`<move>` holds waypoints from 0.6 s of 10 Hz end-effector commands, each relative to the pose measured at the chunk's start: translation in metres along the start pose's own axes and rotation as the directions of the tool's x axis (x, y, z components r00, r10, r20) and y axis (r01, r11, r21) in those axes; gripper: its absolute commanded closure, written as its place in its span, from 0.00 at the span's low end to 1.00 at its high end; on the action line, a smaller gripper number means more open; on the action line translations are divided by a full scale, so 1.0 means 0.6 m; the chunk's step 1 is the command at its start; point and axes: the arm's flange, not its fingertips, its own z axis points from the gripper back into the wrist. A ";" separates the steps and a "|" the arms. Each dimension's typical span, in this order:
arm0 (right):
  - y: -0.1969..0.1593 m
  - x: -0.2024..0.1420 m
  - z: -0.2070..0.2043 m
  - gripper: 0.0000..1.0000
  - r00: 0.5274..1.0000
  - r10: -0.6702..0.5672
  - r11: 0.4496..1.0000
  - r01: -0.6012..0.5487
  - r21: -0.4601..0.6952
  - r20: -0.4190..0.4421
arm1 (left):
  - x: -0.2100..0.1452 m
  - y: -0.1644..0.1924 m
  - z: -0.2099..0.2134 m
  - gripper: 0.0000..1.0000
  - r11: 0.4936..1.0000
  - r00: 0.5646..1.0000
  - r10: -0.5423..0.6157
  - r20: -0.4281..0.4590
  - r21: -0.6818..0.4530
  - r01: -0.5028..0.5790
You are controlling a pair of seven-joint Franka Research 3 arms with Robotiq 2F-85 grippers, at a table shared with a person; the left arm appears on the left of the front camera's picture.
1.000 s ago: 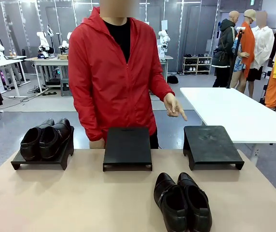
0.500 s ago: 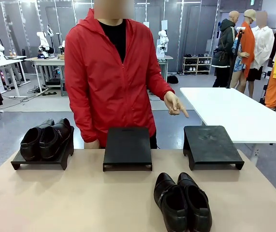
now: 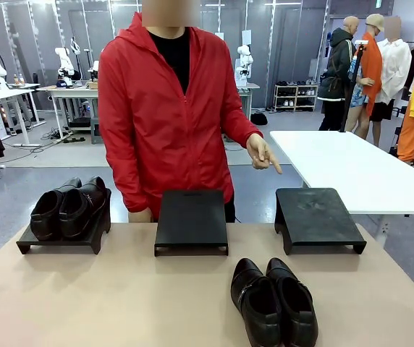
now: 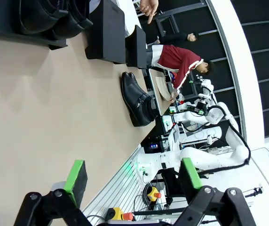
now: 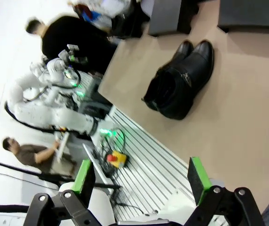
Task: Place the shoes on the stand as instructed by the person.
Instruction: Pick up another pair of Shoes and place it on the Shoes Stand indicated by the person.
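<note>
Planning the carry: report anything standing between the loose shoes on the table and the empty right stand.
Nothing visible does. The loose shoes lie just short of the right stand, with only tabletop between them, and the stand's top is bare. The middle stand sits off to the side. The person's hand points from beyond the far edge.

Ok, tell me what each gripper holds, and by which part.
Nothing. The left gripper and the right gripper both stand open and empty; the loose shoes lie untouched on the table.
</note>
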 end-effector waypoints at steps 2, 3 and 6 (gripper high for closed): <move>0.125 0.029 -0.061 0.00 0.983 0.001 0.986 -0.031 -0.165 -0.185 | -0.008 -0.007 -0.001 0.00 1.000 1.000 -0.013 -0.005 -0.007 0.013; 0.161 0.046 -0.096 0.00 0.966 -0.002 0.979 -0.050 -0.197 -0.257 | -0.008 -0.007 -0.001 0.00 1.000 1.000 -0.013 -0.005 -0.007 0.013; 0.243 0.065 -0.200 0.00 0.912 -0.063 0.956 -0.062 -0.286 -0.405 | -0.008 -0.007 -0.001 0.00 1.000 1.000 -0.013 -0.005 -0.007 0.013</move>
